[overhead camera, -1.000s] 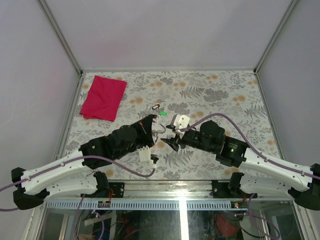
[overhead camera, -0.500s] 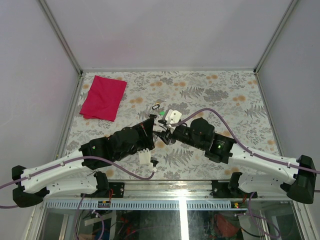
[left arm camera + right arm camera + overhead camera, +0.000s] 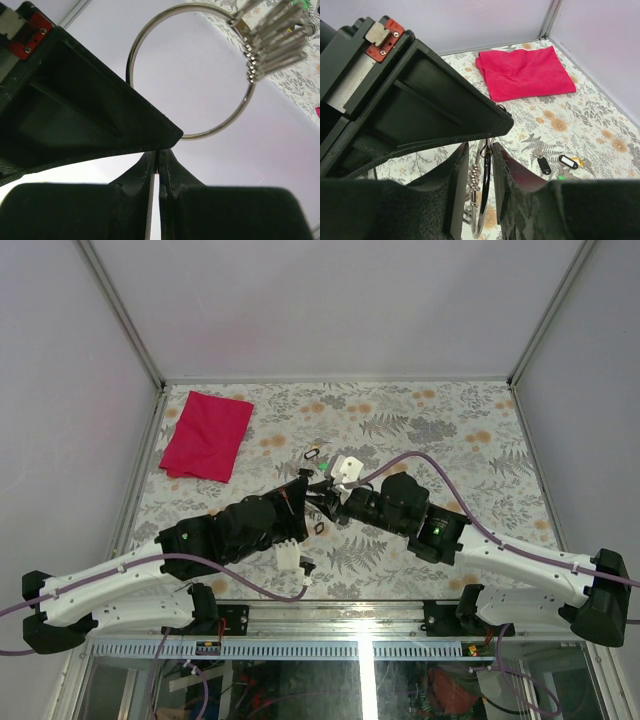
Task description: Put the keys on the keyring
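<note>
The keyring [image 3: 205, 135], a thin silver wire ring with a bunch of small silvery loops [image 3: 272, 45], stands above my left gripper [image 3: 158, 152], which is shut on its lower edge. In the right wrist view the keyring [image 3: 485, 200] hangs edge-on between the fingers of my right gripper [image 3: 481, 150]. Those jaws stand apart on either side of it, with a gap on the left side. Two black-headed keys [image 3: 544, 165] [image 3: 568, 161] lie on the table beyond. From above, both grippers [image 3: 307, 488] [image 3: 333, 502] meet at the table's middle, with keys [image 3: 313, 453] [image 3: 320, 528] nearby.
A red cloth [image 3: 207, 435] lies at the far left of the flower-patterned table [image 3: 450, 420]. A tiny green piece [image 3: 326, 467] sits beside the keys. Grey walls enclose the table on three sides.
My right arm has moved left up to the left gripper, and its jaws have narrowed around the keyring. The left arm has barely moved.
</note>
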Controlling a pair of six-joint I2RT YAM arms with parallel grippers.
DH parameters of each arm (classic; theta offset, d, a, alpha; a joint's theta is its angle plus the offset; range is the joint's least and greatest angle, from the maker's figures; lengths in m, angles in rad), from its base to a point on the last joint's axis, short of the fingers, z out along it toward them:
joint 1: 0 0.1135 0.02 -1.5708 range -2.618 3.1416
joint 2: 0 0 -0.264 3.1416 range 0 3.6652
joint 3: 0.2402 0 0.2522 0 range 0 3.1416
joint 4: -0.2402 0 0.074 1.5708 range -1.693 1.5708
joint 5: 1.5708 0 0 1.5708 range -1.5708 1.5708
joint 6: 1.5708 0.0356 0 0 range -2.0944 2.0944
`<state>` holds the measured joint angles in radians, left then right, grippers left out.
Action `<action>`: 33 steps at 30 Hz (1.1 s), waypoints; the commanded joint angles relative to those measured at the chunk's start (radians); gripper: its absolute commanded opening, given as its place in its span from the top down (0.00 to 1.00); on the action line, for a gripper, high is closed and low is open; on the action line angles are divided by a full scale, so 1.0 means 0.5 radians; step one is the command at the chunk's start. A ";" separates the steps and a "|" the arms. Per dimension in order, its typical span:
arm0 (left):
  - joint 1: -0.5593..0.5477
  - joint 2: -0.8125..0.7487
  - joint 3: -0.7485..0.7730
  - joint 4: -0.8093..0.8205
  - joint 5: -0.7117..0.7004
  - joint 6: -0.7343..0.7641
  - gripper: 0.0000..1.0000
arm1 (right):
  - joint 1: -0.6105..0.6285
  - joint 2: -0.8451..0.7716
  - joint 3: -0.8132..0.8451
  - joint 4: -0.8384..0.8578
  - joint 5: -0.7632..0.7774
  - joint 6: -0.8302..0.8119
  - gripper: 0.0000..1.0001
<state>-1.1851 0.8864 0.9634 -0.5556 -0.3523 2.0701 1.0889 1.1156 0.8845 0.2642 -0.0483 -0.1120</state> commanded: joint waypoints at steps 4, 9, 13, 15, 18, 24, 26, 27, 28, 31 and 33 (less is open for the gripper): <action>-0.026 -0.048 0.058 0.024 -0.055 0.301 1.00 | -0.024 0.047 0.136 0.153 -0.081 0.061 0.75; -0.030 -0.062 0.053 0.031 -0.048 0.297 1.00 | -0.030 0.072 0.159 0.135 -0.094 0.073 0.96; -0.030 -0.075 0.047 0.056 -0.030 0.282 1.00 | -0.033 0.079 0.165 0.131 -0.113 0.079 1.00; -0.031 -0.083 0.043 0.077 -0.011 0.254 0.95 | -0.036 0.074 0.161 0.134 -0.118 0.080 1.00; -0.031 -0.090 0.040 0.100 0.021 0.209 0.77 | -0.037 0.060 0.154 0.139 -0.113 0.063 1.00; -0.030 -0.134 0.026 0.196 0.133 0.011 0.59 | -0.036 -0.006 0.060 0.194 -0.029 -0.002 1.00; -0.032 -0.162 0.013 0.222 0.164 -0.097 0.57 | -0.036 -0.052 -0.011 0.243 0.031 -0.036 1.00; -0.032 -0.177 0.008 0.239 0.182 -0.171 0.55 | -0.036 -0.083 -0.059 0.294 0.055 -0.063 1.00; -0.030 -0.193 0.002 0.272 0.196 -0.265 0.54 | -0.036 -0.119 -0.121 0.360 0.077 -0.096 1.00; -0.031 -0.246 -0.027 0.323 0.265 -0.567 0.48 | -0.036 -0.227 -0.295 0.518 0.123 -0.248 1.00; -0.032 -0.277 -0.055 0.326 0.298 -0.740 0.42 | -0.036 -0.292 -0.368 0.537 0.173 -0.320 1.00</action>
<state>-1.1954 0.7849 0.9607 -0.4881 -0.2626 1.9141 1.0733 1.0531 0.7494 0.3748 -0.0284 -0.1726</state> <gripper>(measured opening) 0.536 0.037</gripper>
